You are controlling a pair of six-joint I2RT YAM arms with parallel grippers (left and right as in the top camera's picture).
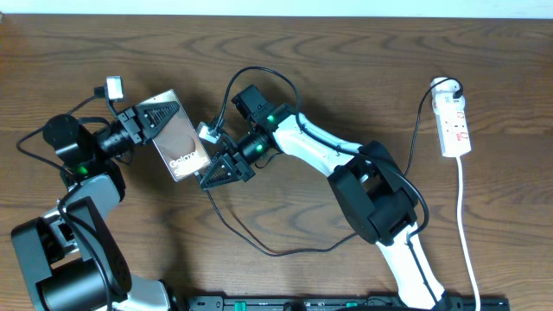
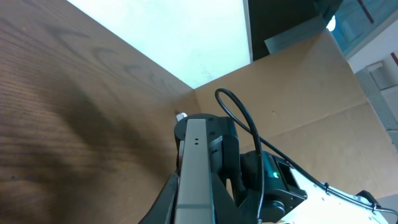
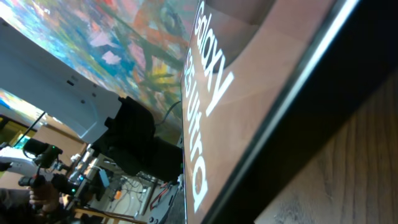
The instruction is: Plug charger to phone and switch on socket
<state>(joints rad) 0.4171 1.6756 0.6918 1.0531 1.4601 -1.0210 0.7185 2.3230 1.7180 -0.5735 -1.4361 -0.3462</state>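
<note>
Wood-grained table (image 1: 346, 43) is seen from overhead, with the phone (image 1: 177, 142) set slantwise at centre-left and its upper end clamped in the left gripper (image 1: 149, 119). The right gripper (image 1: 214, 175) is placed at the phone's lower end with its jaws closed — whether the plug tip is pinched between them cannot be told. The charger (image 1: 276, 251) is laid in a slack curve across the table towards the socket (image 1: 455, 125), which is found well apart at the far right.

From the left wrist, the phone is viewed edge-on as a grey strip rising from the bottom edge, with the right arm (image 2: 267, 180) just behind it.

From the right wrist, part of the picture is filled by the phone's face — white "Galaxy" lettering is read close up, and bare wood is shown at the lower right.
</note>
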